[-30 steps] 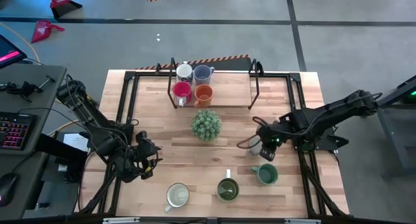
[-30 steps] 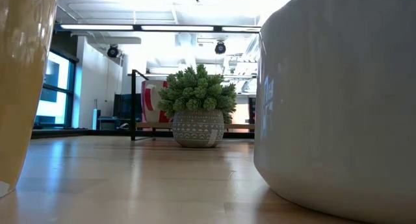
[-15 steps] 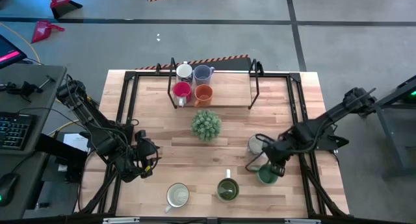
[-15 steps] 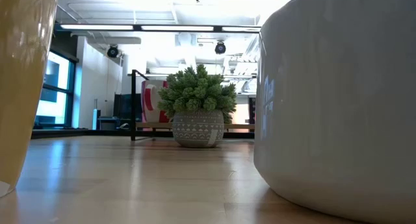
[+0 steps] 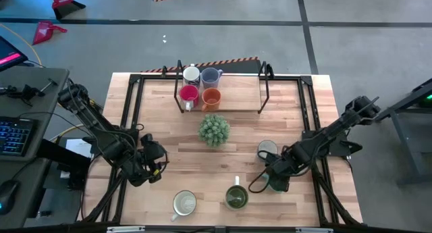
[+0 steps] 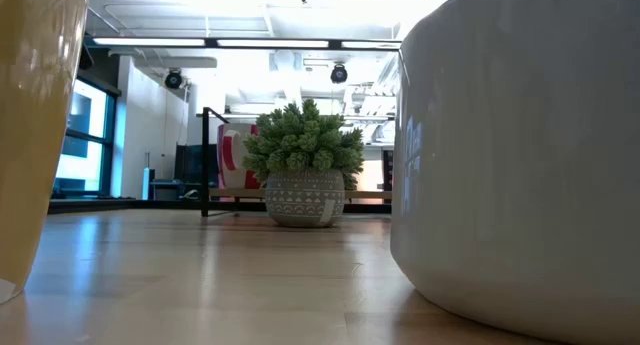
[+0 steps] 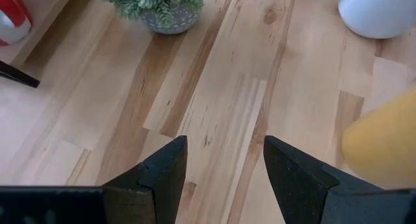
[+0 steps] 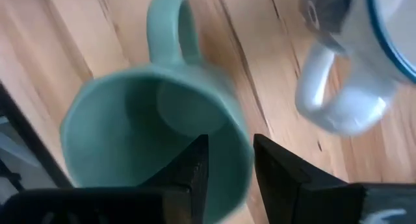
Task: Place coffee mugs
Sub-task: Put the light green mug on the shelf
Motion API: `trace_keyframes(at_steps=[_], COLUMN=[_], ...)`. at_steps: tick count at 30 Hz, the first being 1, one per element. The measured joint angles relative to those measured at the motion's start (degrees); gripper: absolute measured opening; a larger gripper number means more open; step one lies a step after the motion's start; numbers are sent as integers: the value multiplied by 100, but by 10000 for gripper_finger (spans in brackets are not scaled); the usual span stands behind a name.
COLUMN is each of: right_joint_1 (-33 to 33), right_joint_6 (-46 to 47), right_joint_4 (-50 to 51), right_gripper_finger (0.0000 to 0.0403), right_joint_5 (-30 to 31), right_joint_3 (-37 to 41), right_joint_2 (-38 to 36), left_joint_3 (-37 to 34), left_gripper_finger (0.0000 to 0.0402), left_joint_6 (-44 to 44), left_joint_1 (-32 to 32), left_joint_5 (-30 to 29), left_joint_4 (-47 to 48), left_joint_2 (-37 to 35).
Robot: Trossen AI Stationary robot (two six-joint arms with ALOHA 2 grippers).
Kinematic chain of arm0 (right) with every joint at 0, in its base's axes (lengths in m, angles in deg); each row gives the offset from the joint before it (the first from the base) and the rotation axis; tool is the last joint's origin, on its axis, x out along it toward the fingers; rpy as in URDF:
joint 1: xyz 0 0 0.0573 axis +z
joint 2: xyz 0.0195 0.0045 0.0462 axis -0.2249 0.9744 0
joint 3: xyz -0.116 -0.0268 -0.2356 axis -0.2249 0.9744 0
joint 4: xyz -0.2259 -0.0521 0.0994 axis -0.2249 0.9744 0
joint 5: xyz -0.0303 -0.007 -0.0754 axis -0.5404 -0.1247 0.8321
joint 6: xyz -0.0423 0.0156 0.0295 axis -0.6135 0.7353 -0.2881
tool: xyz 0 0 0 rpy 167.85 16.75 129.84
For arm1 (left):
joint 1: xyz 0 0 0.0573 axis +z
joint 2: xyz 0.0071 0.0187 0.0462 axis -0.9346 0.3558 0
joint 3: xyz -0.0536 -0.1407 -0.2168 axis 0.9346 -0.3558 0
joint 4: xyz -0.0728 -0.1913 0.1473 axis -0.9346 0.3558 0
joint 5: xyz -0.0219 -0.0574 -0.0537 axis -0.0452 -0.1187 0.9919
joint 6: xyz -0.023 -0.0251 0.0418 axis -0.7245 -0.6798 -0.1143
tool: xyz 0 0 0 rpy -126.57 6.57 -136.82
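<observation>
Grey floor [image 5: 223, 40], desk with keyboard [image 5: 15, 135], possibly windows [image 6: 85, 135]

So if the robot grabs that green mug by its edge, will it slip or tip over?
It might slip a bit: the green mug looks smooth and glazed, and the right gripper has one finger inside the rim, one outside. It probably won't bend, being hard ceramic. Its handle on one side could make it hang tilted.

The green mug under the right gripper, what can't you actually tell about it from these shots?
- Green mug: in the high view the right gripper covers most of it, hiding its handle.
- Grip: the right wrist view is blurred, so whether either finger touches the rim is unclear.
- White mug: cut off by the right wrist view's edge.
- Low view: one close mug blocks that side of the table.
</observation>
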Motion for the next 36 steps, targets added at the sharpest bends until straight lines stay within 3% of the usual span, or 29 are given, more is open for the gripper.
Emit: trace_keyframes(at_steps=[18, 21, 25, 36], right_joint_1=[-3, -11, -11, -11], right_joint_6=[40, 48, 287, 1089], right_joint_4=[-361, -400, -400, -1043], right_gripper_finger=[98, 77, 12, 1], right_joint_5=[222, 224, 296, 632], right_joint_3=[0, 0, 0, -59], right_joint_2=[865, 901, 901, 904], left_joint_3=[0, 0, 0, 0], left_gripper_finger=[190, 190, 190, 190], left_joint_6=[4, 7, 7, 11], left_joint_1=[-2, -2, -2, -4], left_joint_5=[4, 9, 51, 162], left_joint_4=[0, 0, 1, 4], left_joint_2=[0, 0, 0, 0])
